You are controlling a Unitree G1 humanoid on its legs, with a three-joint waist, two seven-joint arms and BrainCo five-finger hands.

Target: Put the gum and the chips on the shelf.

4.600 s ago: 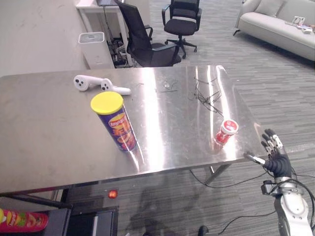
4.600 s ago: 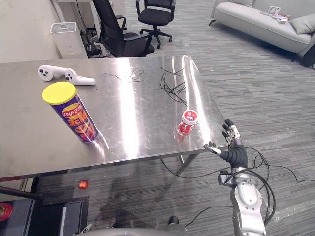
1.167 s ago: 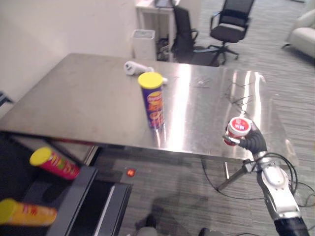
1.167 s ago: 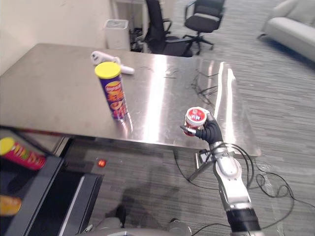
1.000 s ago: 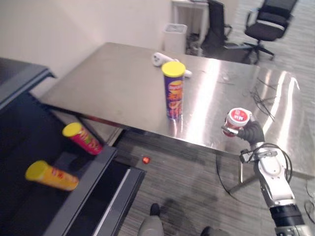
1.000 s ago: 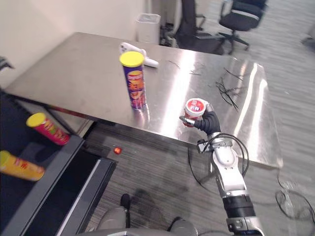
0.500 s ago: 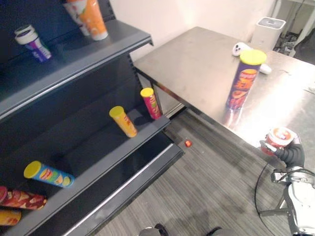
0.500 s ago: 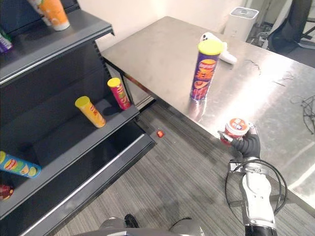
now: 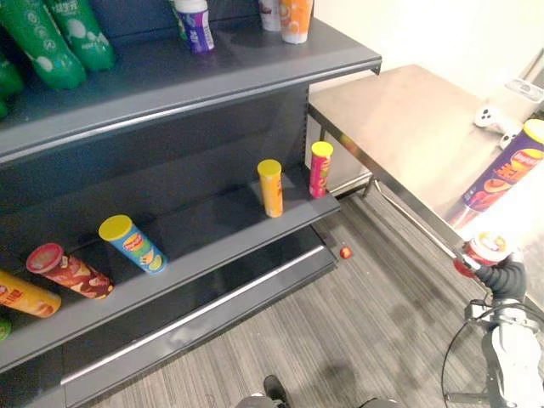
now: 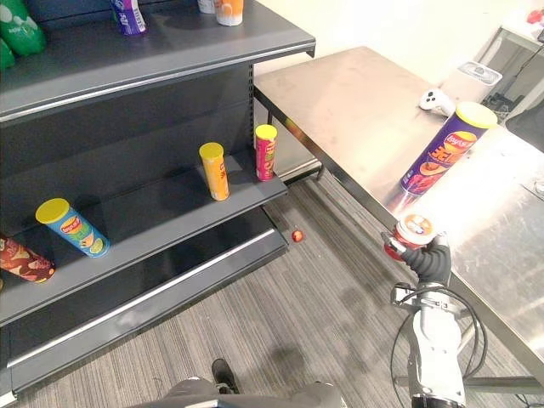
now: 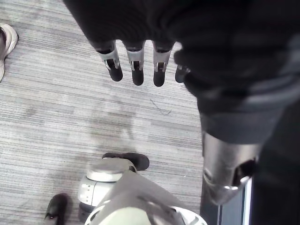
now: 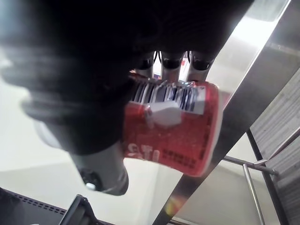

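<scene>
The head camera has swung further round than half a second ago, so the dark shelf (image 10: pixel 153 217) now takes up most of the left and the steel tabletop (image 10: pixel 357 93) sits at the upper right. This is a shift of the view, not of the things.

The right hand (image 10: pixel 427 259) holds the gum tub (image 10: pixel 414 228), red with a white lid, just off the tabletop's near edge, as it did a moment ago. Several seconds back the tub stood on the tabletop beside that hand. The purple chips can (image 10: pixel 442 151) with its yellow lid stands upright on the tabletop as before, near a white controller (image 10: pixel 435 100).

In the left eye view the chips can is cut off at the edge. From above, the tub hides most of the right hand's fingers. The right wrist view shows those fingers (image 12: pixel 171 61) curled round the tub's side.

The left wrist view shows the left hand (image 11: pixel 136 65) with fingers straight and holding nothing, hanging over the grey carpet floor (image 11: pixel 56 108).

A yellow can (image 10: pixel 213 170) and a pink can (image 10: pixel 265 151) stand on the shelf's middle level.
</scene>
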